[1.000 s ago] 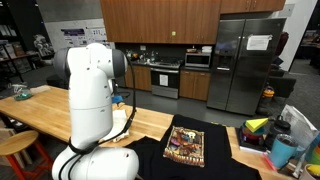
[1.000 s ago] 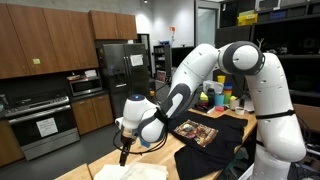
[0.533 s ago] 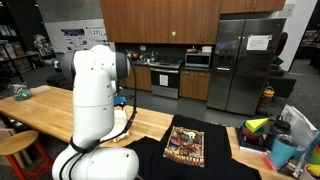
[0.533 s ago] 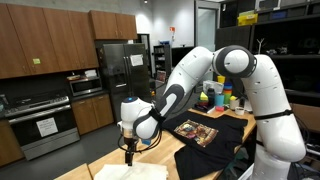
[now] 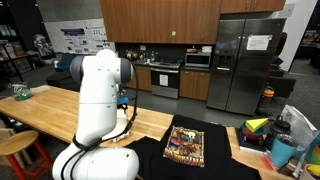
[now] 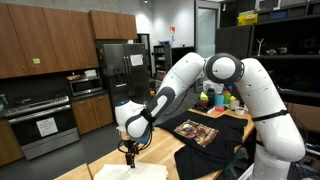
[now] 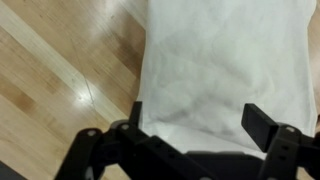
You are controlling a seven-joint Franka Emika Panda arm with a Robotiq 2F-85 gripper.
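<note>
The wooden table (image 7: 50, 70) lies below the gripper (image 7: 197, 120) and out to one side. The white cloth (image 7: 225, 60) lies flat directly under it. The gripper is wide open and holds nothing. If it descends too hard, the fingers may hit the wood. If it closes too high, it may only wrinkle the cloth.

Wall poster (image 5: 72, 38) and sheet (image 5: 258, 42) on the fridge (image 5: 235, 80) are unreadably small.
</note>
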